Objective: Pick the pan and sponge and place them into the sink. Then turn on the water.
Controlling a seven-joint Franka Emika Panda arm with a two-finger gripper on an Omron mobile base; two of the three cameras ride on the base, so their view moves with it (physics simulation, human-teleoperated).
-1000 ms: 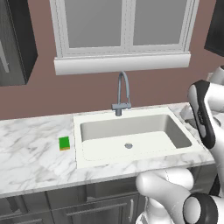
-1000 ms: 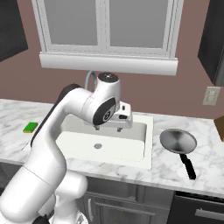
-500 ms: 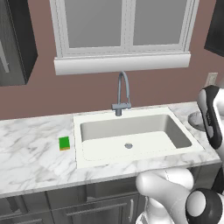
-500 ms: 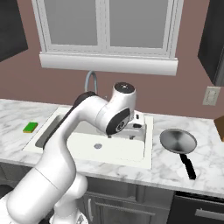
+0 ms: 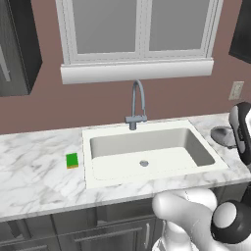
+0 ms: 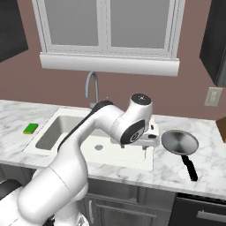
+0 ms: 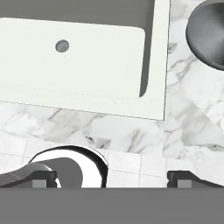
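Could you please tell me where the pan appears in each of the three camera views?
Left base view: the pan sits at the right edge, partly behind the arm.
Right base view: right of centre, on the counter beside the sink.
Hand view: top right corner.
Shared landmark: the sink's drain.

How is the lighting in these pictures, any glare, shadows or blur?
Left base view: flat, even light, soft shading inside the wide white sink basin. Right base view: the round shiny silver-grey metal pan shows a mild sheen, no harsh glare. Hand view: sharp, a dark shadow along the basin's right wall.
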